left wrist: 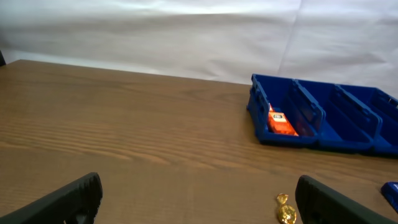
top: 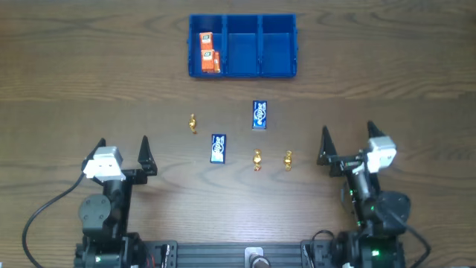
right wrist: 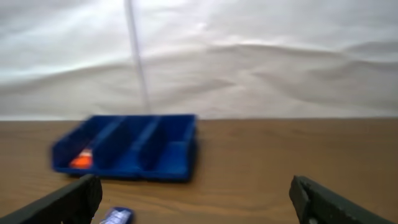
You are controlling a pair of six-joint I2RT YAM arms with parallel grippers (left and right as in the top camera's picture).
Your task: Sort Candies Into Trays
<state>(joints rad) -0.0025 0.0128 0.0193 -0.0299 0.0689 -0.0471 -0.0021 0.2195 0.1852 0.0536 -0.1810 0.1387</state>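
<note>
A blue tray with three compartments stands at the back of the table; its left compartment holds three orange candies. On the wood lie two blue wrapped candies and three gold ones. My left gripper is open near the front left, apart from everything. My right gripper is open at the front right, just right of a gold candy. The left wrist view shows the tray, an orange candy and one gold candy. The right wrist view shows the tray and a blue candy.
A white cloth backdrop hangs behind the table. Bare wood lies left and right of the tray and between the grippers and the candies.
</note>
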